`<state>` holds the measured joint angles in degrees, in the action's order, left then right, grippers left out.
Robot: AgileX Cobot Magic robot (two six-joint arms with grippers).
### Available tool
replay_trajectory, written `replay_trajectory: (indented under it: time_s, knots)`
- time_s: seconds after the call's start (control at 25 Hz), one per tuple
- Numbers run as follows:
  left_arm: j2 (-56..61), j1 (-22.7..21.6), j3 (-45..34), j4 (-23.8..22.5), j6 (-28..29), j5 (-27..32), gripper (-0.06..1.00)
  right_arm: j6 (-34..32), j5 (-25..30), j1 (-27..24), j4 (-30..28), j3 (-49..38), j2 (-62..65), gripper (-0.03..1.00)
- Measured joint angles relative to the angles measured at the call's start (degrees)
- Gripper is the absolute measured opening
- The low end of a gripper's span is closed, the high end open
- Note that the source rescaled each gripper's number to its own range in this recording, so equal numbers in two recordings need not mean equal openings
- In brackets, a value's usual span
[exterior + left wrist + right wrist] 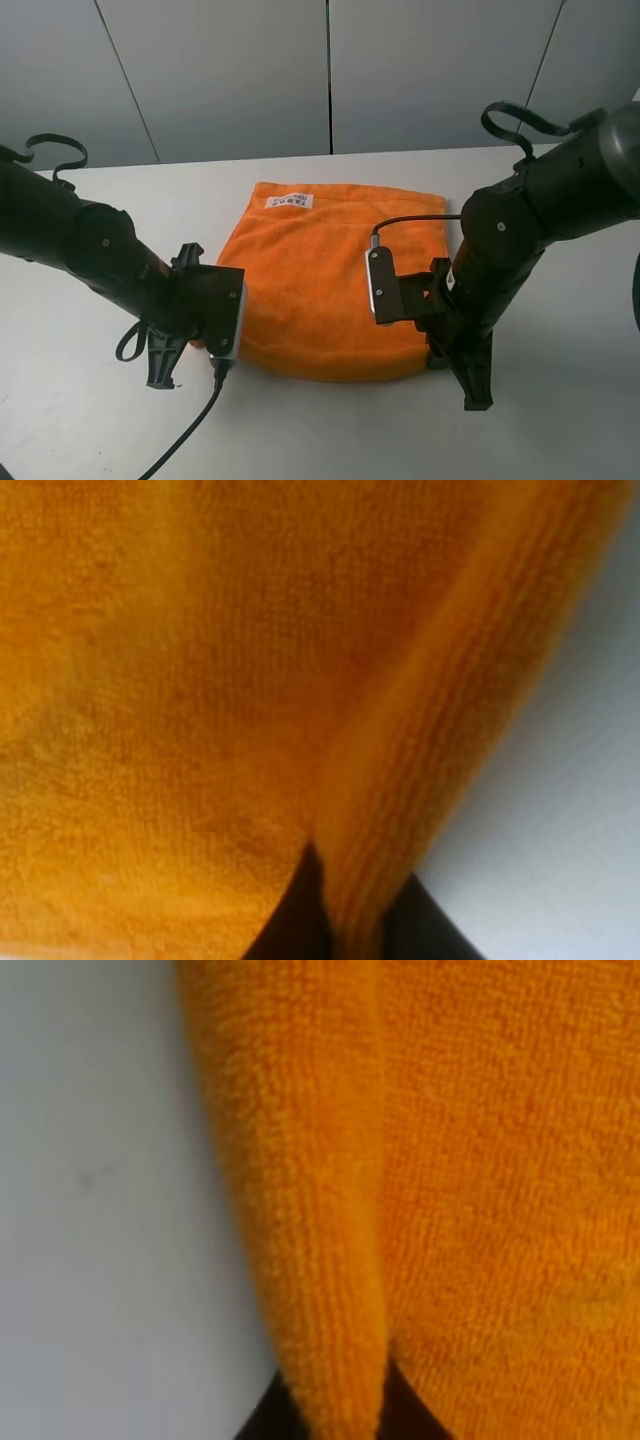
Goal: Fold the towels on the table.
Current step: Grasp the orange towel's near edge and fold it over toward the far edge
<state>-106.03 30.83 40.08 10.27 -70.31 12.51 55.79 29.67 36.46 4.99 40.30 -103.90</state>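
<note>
The bright orange towel (310, 270) lies flat on the white table (90, 420), its small white label (288, 201) at the far edge. My left gripper (203, 345) sits at the towel's near-left corner. In the left wrist view it (345, 935) is shut on a raised fold of the towel (150, 680), with dark fingers (290, 935) on either side of the hem. At the near-right corner my right gripper (438, 355) does the same. The right wrist view shows it (335, 1415) pinching the towel's (480, 1160) hemmed edge.
Grey wall panels (330, 70) stand behind the table's far edge. A black cable (185, 430) trails from the left arm across the near table surface. White tabletop shows beside the cloth in both wrist views (570, 810) (100, 1210).
</note>
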Motion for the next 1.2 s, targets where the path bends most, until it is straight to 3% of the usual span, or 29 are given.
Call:
replay_trajectory:
  time_s: [0.32,0.6,0.76,1.08,1.2]
  knots:
    - [13.2,0.0,-1.1,0.0,0.8,0.9,0.00,-1.4,1.4,0.0,-3.6,-0.4,13.5,0.00]
    - [16.3,0.0,-1.1,0.0,2.6,0.9,0.00,-11.9,1.2,0.0,-15.4,-0.1,16.2,0.00]
    - [16.3,0.0,-1.1,0.0,4.5,0.4,0.00,-17.9,3.7,0.0,-20.7,3.0,16.8,0.00]
    - [17.7,-1.5,-0.6,-0.1,9.1,-7.1,0.00,-23.0,6.5,0.0,-31.1,8.3,17.1,0.00]
    - [17.9,-3.4,1.2,-0.2,11.9,-7.0,0.00,-24.0,7.7,0.0,-34.3,8.8,17.1,0.00]
